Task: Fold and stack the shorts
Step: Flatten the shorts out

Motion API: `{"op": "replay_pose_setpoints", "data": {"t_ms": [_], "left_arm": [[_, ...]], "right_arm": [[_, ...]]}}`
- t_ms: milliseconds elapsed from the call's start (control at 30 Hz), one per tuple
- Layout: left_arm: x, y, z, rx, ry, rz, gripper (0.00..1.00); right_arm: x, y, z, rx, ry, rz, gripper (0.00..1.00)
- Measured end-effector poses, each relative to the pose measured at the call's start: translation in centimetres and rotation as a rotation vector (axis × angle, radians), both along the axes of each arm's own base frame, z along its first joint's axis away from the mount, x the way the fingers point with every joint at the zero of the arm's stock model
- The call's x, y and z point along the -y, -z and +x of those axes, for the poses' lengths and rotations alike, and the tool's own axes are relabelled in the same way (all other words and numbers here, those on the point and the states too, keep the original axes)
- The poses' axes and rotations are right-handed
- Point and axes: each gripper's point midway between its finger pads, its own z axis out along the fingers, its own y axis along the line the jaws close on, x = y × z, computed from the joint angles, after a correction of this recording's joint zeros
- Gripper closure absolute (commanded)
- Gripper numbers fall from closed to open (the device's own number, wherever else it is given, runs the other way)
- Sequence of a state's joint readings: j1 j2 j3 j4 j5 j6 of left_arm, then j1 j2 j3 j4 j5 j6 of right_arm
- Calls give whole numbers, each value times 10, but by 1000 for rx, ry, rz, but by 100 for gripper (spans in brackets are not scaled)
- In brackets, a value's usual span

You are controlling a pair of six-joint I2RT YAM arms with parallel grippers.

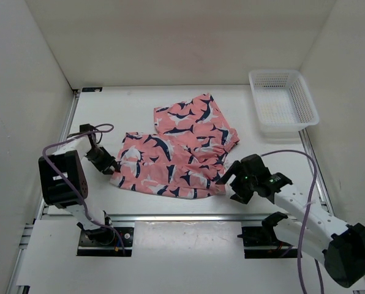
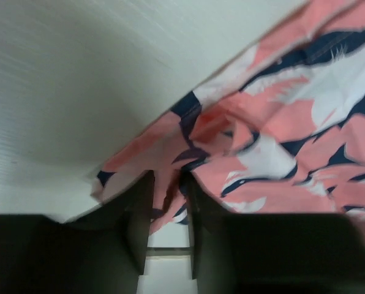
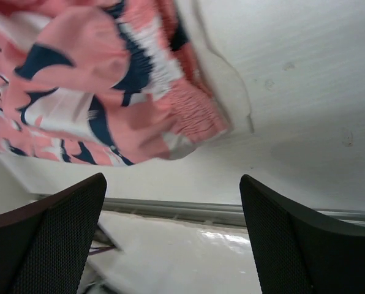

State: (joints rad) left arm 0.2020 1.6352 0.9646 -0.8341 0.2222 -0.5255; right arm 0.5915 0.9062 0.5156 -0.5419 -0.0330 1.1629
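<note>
Left end effector was clenched on the edge of the coral-pink, whale-printed fabric shorts. Right end effector stood released, just beside their waistband.

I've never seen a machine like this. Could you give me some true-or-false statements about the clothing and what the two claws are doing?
1. The shorts are inside the white basket. False: they lie loosely spread on the table, apart from the basket.
2. The right claw is wide open and holds nothing. True.
3. The left claw is at the shorts' left edge, nearly closed on the fabric. True.
4. The shorts are plain blue. False: they are coral pink with navy-and-white shapes.
</note>
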Motion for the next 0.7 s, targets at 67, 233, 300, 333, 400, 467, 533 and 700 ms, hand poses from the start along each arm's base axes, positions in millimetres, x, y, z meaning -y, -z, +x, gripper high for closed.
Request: {"op": "replay_pose_setpoints", "data": {"t_ms": [67, 233, 300, 333, 400, 467, 533, 700], "left_arm": [[2, 5, 0, -14, 3, -6, 90], [3, 5, 2, -1, 11, -7, 90], [3, 0, 4, 17, 11, -8, 90], [4, -2, 5, 30, 12, -8, 90], [5, -8, 7, 52, 13, -13, 90], [6, -12, 9, 70, 15, -19, 90], [7, -14, 10, 79, 16, -26, 90], [12, -24, 16, 100, 21, -55, 90]], "right_arm": [[2, 14, -3, -64, 61, 71, 10], [-10, 25, -5, -167, 116, 193, 17], [-18, 24, 2, -173, 123, 235, 26], [-21, 24, 4, -174, 127, 248, 30], [-22, 29, 7, -178, 143, 255, 53], [-21, 35, 9, -187, 167, 247, 81], [-19, 40, 13, -188, 178, 230, 96], [-14, 34, 41, -156, 196, 164, 100]]}}
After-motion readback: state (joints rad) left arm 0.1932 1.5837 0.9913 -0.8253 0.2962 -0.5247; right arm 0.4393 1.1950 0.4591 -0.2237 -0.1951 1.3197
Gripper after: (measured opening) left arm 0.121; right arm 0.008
